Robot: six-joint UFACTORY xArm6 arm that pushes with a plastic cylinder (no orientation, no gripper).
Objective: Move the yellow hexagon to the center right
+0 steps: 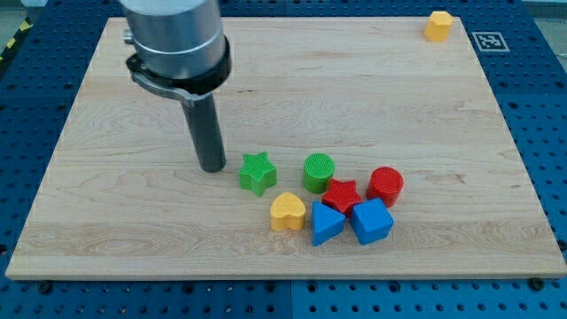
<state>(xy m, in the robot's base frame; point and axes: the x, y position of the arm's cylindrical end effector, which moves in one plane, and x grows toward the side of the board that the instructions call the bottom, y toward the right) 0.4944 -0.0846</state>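
Note:
The yellow hexagon (438, 26) sits near the board's top right corner. My tip (212, 167) rests on the board left of centre, far from the hexagon and just left of the green star (257, 172). The arm's grey body rises from the tip to the view's top left.
A cluster lies at bottom centre: green cylinder (319, 171), red star (342, 194), red cylinder (385, 186), yellow heart (287, 212), blue triangle (326, 223), blue cube (371, 221). The wooden board (133, 221) lies on a blue perforated table. A marker tag (487, 41) is off the top right corner.

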